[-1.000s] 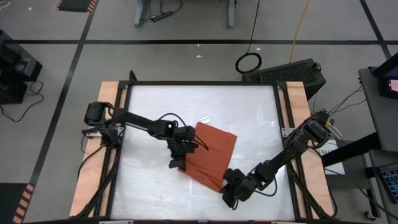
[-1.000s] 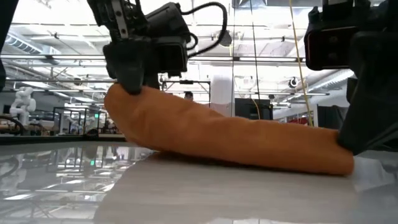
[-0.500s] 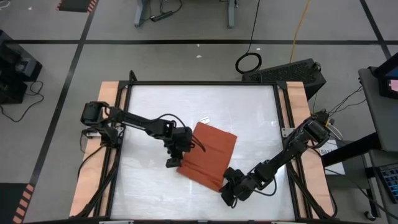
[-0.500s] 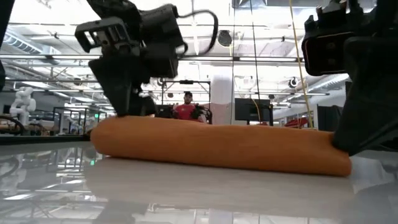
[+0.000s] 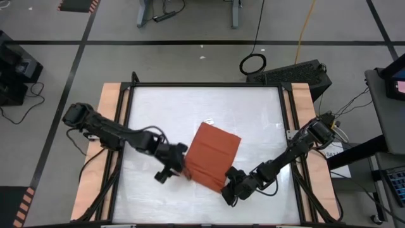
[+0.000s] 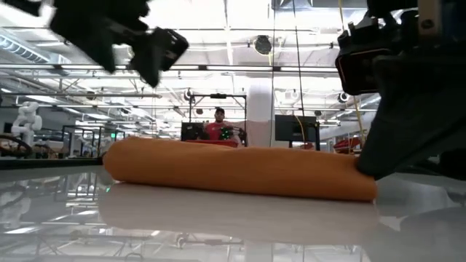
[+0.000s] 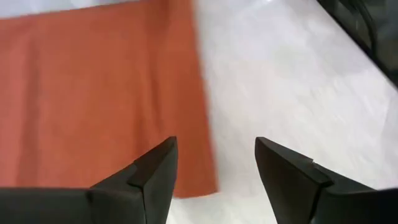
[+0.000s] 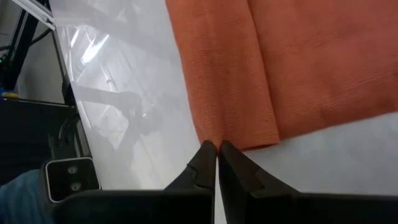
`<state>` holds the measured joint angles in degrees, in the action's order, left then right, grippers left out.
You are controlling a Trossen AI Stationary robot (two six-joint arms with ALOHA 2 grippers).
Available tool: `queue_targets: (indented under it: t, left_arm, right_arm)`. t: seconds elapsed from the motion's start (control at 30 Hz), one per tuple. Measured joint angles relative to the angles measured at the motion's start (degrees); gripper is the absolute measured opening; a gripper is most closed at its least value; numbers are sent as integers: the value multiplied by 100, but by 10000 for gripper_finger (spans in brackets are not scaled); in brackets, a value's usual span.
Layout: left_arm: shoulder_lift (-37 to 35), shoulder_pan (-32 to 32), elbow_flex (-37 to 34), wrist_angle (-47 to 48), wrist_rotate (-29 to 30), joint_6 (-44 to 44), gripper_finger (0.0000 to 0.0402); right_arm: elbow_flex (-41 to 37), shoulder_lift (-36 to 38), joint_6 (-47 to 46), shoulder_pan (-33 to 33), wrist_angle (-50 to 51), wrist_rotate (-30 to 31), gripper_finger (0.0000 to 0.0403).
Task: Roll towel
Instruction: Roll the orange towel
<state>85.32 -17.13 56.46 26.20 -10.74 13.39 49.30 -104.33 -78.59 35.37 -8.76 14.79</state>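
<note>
The rust-orange towel (image 5: 214, 152) lies folded and flat on the white tabletop (image 5: 158, 114), a little right of the middle; in the low view it is a long low band (image 6: 233, 169). My left gripper (image 5: 171, 171) stands open just left of the towel's near-left corner (image 7: 208, 180) and touches nothing; in the low view it hangs above the table (image 6: 138, 44). My right gripper (image 5: 228, 189) is shut at the towel's near corner. My right gripper (image 8: 216, 152) has its shut fingertips (image 8: 205, 154) against the towel's near corner, at the end of a folded-over strip (image 8: 214, 138). It comes low and slanting from the table's right side. Whether any cloth is caught between the tips, I cannot tell. The towel lies flat on the table.
A small white scrap (image 5: 209, 122) lies just beyond the towel's far corner. Wooden boards (image 5: 111, 95) and a black frame (image 5: 202, 84) edge the table. Bare tabletop stretches on the far side and to the left.
My left gripper has opened and let go of the towel's left end, then gone up and toward the table's near-left. That end, held raised before, has dropped flat onto the table. My right gripper has edged leftward at the towel's other end.
</note>
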Motion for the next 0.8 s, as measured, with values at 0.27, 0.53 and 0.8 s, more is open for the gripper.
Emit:
queue_targets:
  t: [0.27,0.53,0.8]
  left_arm:
    - [536,-317,-255,-78,606,232,219]
    - [1036,-251,-255,-415,922,363,219]
    - [1472,-152,-251,-494,955,343,218]
  right_arm:
    - [0,0,-6,-17,-1,-14,0]
    - [-2,0,-26,-17,-52,-13,0]
    - [-2,0,2,-15,-218,5,0]
